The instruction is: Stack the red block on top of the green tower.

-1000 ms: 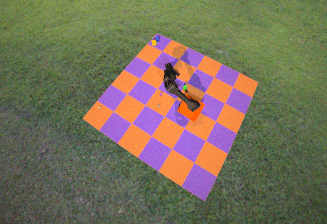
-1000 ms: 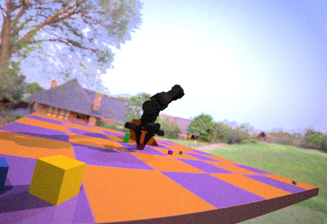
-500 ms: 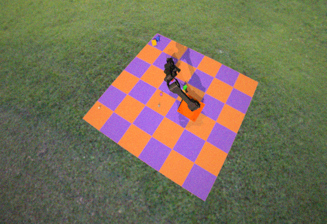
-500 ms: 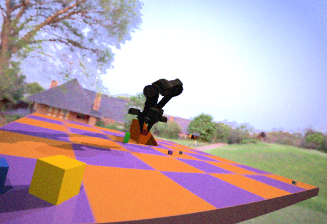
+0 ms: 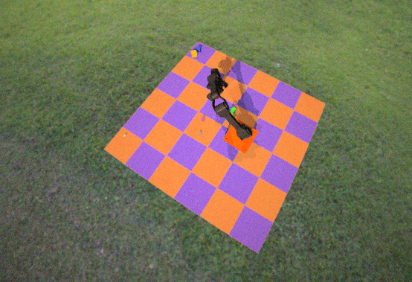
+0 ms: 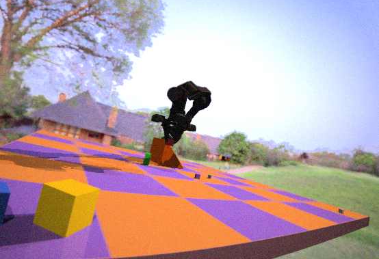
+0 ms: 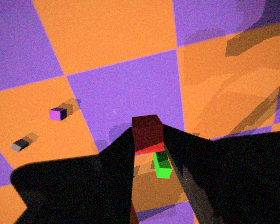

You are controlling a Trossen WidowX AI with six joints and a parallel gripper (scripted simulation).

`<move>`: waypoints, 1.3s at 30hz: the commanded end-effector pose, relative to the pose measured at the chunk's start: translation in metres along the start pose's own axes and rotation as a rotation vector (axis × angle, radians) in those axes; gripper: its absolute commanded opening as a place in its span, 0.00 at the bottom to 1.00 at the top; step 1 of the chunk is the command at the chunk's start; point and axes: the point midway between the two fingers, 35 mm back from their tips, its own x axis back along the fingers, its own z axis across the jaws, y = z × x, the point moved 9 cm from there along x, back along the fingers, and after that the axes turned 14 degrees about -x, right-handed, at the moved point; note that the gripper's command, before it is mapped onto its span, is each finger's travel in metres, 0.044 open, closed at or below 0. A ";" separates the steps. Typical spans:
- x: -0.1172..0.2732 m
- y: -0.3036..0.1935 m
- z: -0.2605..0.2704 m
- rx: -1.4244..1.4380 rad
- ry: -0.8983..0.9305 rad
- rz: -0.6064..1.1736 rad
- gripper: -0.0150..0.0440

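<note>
My gripper is shut on the red block, which is held up off the mat between the fingertips. Only a speck of the block shows in the top view. The green tower stands upright on the mat, apart from the red block. In the wrist view it shows just below the block, between the fingers. In the exterior view it stands lower than the block and to its left.
An orange-red base carries the arm near the tower. A small purple block and a small grey one lie nearby. Yellow and blue blocks sit at a far corner.
</note>
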 end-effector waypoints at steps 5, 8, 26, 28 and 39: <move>0.006 -0.010 -0.008 0.007 -0.011 0.001 0.25; 0.008 -0.022 -0.017 0.006 -0.013 0.000 0.25; 0.009 -0.101 -0.057 0.002 -0.017 0.003 0.25; 0.008 -0.110 -0.060 0.002 -0.016 0.004 0.25; 0.004 -0.134 -0.067 0.003 -0.012 0.006 0.25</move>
